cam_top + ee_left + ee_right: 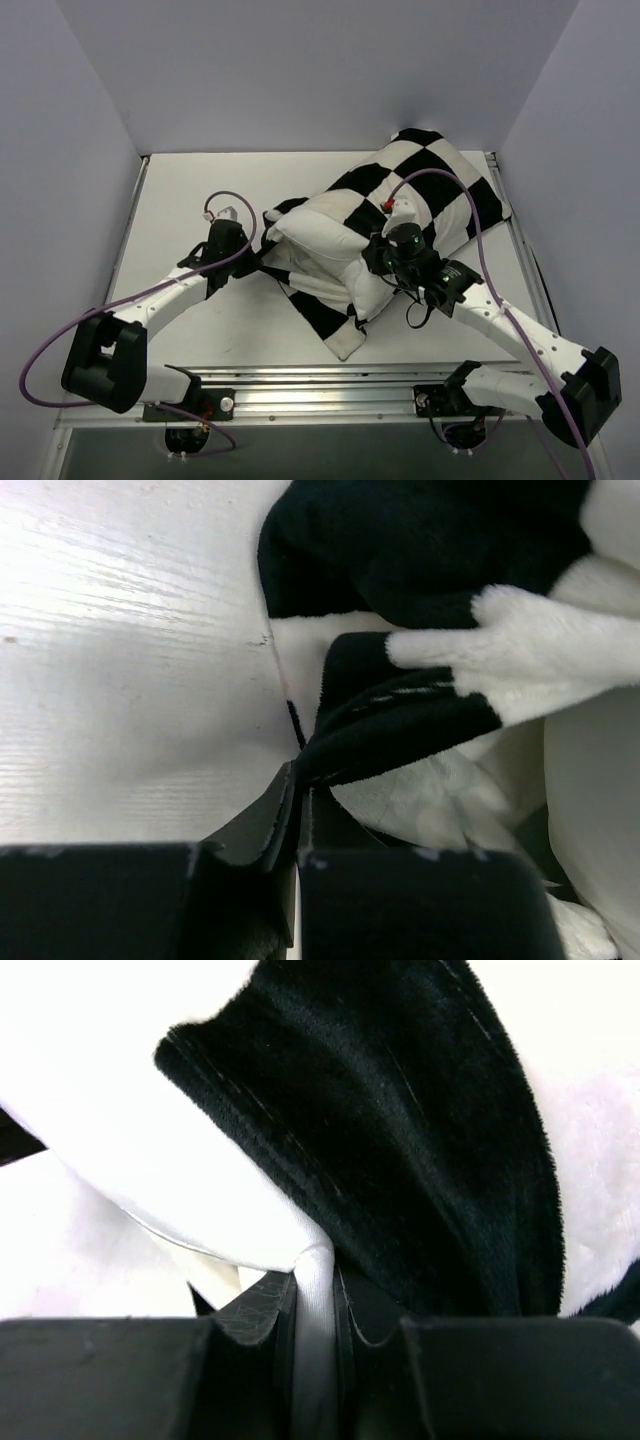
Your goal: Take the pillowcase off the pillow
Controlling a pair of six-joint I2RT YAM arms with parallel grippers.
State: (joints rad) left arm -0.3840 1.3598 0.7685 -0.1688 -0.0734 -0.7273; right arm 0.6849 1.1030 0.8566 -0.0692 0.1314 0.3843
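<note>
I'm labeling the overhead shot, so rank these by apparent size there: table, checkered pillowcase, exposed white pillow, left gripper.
Largest to smallest in the top view:
1. table
2. pillowcase
3. pillow, exposed part only
4. left gripper

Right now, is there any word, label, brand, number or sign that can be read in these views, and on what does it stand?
None can be read.
The pillowcase shows only black and white squares.
The pillow is plain white.
The left arm, right arm, table and metal rail show no legible marking.
</note>
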